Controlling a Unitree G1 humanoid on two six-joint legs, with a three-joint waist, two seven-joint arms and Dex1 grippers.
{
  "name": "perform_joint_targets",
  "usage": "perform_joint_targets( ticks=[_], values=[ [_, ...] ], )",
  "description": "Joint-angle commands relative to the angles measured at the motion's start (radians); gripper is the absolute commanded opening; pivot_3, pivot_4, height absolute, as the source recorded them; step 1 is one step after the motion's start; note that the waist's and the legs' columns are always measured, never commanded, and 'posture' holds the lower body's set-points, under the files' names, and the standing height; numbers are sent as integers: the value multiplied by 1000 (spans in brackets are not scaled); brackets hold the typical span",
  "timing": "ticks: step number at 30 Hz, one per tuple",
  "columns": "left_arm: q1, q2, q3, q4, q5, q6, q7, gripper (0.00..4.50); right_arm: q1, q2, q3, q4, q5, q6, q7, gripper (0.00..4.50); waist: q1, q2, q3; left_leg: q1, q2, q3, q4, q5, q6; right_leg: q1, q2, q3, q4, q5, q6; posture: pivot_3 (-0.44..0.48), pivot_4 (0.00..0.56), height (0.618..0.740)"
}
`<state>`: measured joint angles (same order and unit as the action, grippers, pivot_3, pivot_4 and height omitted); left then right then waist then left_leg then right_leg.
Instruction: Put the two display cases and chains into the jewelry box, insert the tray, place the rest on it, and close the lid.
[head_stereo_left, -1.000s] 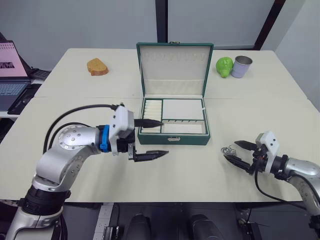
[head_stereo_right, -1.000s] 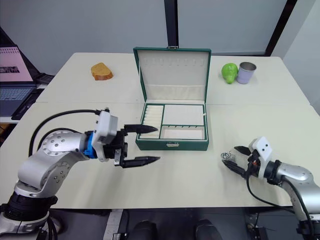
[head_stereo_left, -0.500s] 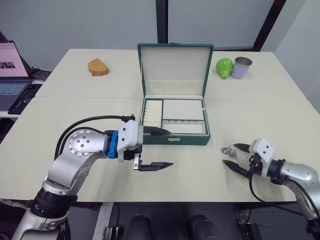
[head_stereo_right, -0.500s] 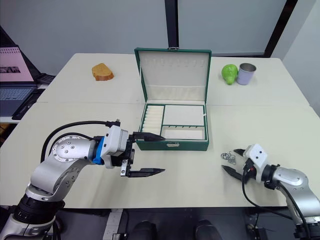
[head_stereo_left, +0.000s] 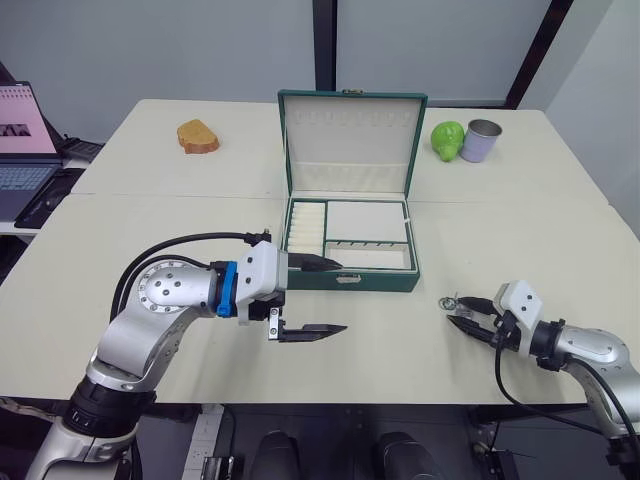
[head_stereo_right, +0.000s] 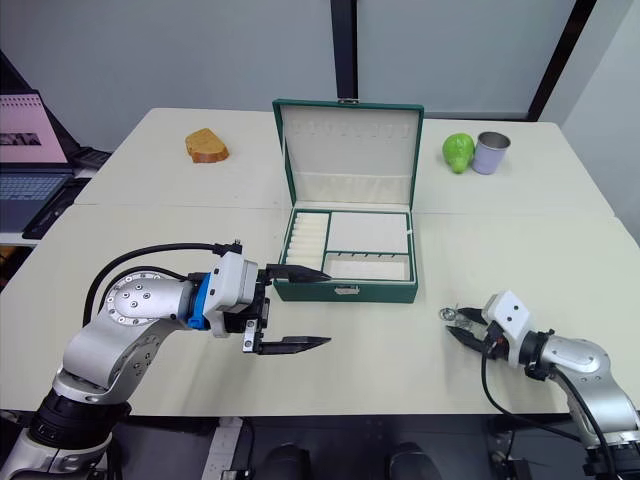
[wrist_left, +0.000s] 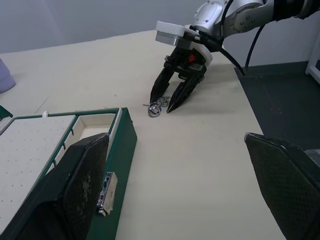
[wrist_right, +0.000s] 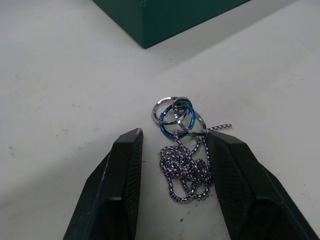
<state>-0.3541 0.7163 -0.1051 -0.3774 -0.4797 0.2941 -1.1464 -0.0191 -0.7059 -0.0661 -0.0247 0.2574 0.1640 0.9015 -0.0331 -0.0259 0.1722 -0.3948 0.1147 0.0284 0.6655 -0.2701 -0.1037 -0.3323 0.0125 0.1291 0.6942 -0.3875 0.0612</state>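
I have the right gripper (wrist_right: 170, 185) down at the table, its fingers (wrist_right: 122, 175) spread a modest way with the rings (wrist_right: 176, 116) and a small knot of chain (wrist_right: 185, 167) lying between them, the chain nearer the palm and the rings out by the tips. Nothing is gripped yet: the right-hand finger touches the chain and only the left-hand one stands clear of the metal. In the head view this cluster sits at about 4 o'clock from the box (head_stereo_left: 348, 270), just beyond its front right corner. The box stands with its lid (head_stereo_left: 351, 140) up and the tray (head_stereo_left: 350, 235) already seated inside, cream lining showing. My left gripper (head_stereo_left: 318, 297) hovers wide open and empty just off the box's front left corner, out of the way. To do this pickup well, I judge the fingertips need to press flat against the table before closing, because thin rings and fine chain slip under a pinch made too high. I would nudge slightly forward so the tips reach the rings too, then close slowly and lift gently. The likely failure is catching only the chain while the rings drop away.
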Motion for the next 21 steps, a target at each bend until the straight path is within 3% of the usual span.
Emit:
perform_joint_targets(
  ticks=[1,10,16,21],
  values=[
    [-8,-7,0,-28,1,-8,5,4500,15,4,9,55,-23,28,-16,1710,0,0,-1,0,0,0,0,0,0,0,0,0,0,0,0,0,150,740],
    [-22,-19,-5,-32,-1,2,18,4500,3,13,-1,61,-11,43,-25,1060,1,-1,-3,0,0,0,0,0,0,0,0,0,0,0,0,0,150,740],
    [-27,-22,-9,-33,-3,4,24,4500,9,17,-3,64,-11,39,-24,392,2,-1,-3,0,0,0,0,0,0,0,0,0,0,0,0,0,150,740],
    [-24,-32,-10,-32,-4,14,40,4500,-3,30,-31,33,48,52,-4,344,2,-1,-3,0,0,0,0,0,0,0,0,0,0,0,0,0,150,740]
  ],
)
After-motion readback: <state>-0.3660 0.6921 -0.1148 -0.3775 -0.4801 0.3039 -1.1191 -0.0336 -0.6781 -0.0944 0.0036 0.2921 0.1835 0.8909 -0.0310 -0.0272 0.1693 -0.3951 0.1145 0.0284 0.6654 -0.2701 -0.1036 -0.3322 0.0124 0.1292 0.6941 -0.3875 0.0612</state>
